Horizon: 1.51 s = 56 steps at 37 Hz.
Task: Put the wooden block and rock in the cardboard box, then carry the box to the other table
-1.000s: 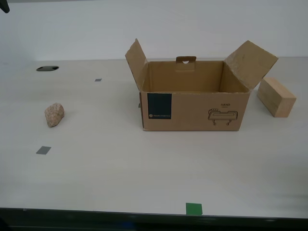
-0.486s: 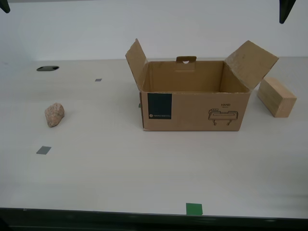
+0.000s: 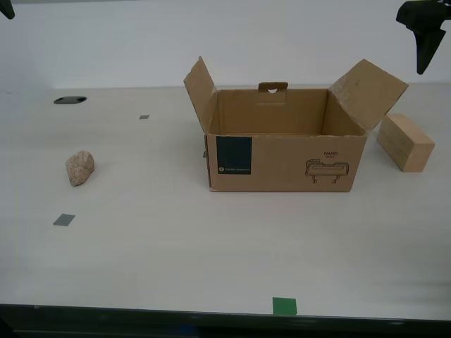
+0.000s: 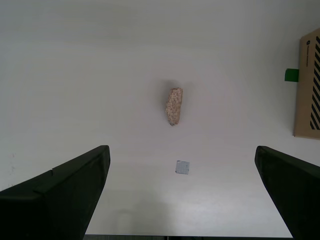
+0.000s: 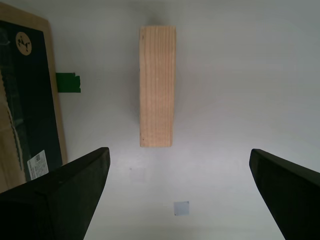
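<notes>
The cardboard box [image 3: 285, 151] stands open in the middle of the pale tabletop, flaps up, nothing visible inside. The rock [image 3: 79, 167] lies toward the exterior view's left; the wooden block [image 3: 404, 142] lies just beyond the box's flap toward that view's right. My first gripper [image 3: 422, 39] hangs open high above the wooden block [image 5: 157, 85], which lies lengthwise between its spread fingers [image 5: 60, 192]. My second gripper [image 4: 182, 150] is open high over the rock [image 4: 174, 106]; only a dark sliver of it [image 3: 5, 8] shows in the exterior view. The other table is out of view.
Grey squares [image 3: 63, 220] [image 3: 144, 117] and a green tape mark [image 3: 284, 305] lie flat on the tabletop. A dark oval hole [image 3: 69, 100] sits at the back toward the exterior view's left. The table's front edge [image 3: 141, 308] runs along the bottom.
My first gripper has come down into the exterior view's top right corner, from out of sight to well visible above the wooden block. Box, rock and block have not moved.
</notes>
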Tool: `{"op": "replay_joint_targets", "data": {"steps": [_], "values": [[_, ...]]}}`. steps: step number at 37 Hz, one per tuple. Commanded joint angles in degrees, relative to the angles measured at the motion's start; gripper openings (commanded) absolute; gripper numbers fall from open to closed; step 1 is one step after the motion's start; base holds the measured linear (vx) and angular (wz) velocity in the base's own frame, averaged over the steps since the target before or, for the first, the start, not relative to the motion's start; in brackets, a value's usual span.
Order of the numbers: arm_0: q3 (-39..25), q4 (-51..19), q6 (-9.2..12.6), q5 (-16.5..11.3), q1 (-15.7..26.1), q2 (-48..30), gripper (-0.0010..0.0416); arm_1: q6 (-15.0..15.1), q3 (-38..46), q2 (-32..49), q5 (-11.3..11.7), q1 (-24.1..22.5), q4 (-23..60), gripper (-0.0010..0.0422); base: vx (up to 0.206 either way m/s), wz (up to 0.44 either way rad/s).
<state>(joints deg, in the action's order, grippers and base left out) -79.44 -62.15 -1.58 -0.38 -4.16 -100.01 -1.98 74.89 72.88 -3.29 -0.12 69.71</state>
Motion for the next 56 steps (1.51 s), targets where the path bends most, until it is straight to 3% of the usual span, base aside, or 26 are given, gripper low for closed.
{"op": "replay_joint_targets", "data": {"steps": [1, 20, 25, 32, 36, 46, 56], "values": [[1.38, 1.2, -0.46, 0.0, -0.24, 0.02, 0.0389, -0.13, 0.04, 0.0, 0.07, -0.02, 0.04, 0.0398, 0.0, 0.0], [2.47, 2.62, -1.01, -0.02, -0.24, -0.02, 0.0389, 0.5, -0.02, 5.49, 0.09, -0.04, 0.0, 0.0398, 0.0, 0.0], [2.47, 3.63, -1.01, -1.68, -0.13, -0.02, 0.0389, 0.55, -0.04, 5.62, 0.07, -0.02, -0.59, 0.0398, 0.0, 0.0], [2.47, 3.91, -0.98, -1.99, -0.11, -0.02, 0.0389, 0.61, -0.04, 5.6, 0.07, -0.02, -0.39, 0.0398, 0.0, 0.0], [2.47, 4.37, -0.79, -3.43, -0.02, -1.51, 0.039, 0.79, -0.04, 5.6, 0.07, -0.04, -0.48, 0.0398, 0.0, 0.0], [2.47, 6.12, -0.46, -3.41, 0.09, -8.57, 0.0389, 0.96, -0.07, 5.6, 0.07, -0.02, 0.35, 0.0398, 0.0, 0.0], [2.47, 10.97, -0.52, -3.43, -0.02, -9.38, 0.039, 0.96, -0.09, 5.6, 0.07, -0.02, 0.9, 0.0398, 0.0, 0.0]]}}
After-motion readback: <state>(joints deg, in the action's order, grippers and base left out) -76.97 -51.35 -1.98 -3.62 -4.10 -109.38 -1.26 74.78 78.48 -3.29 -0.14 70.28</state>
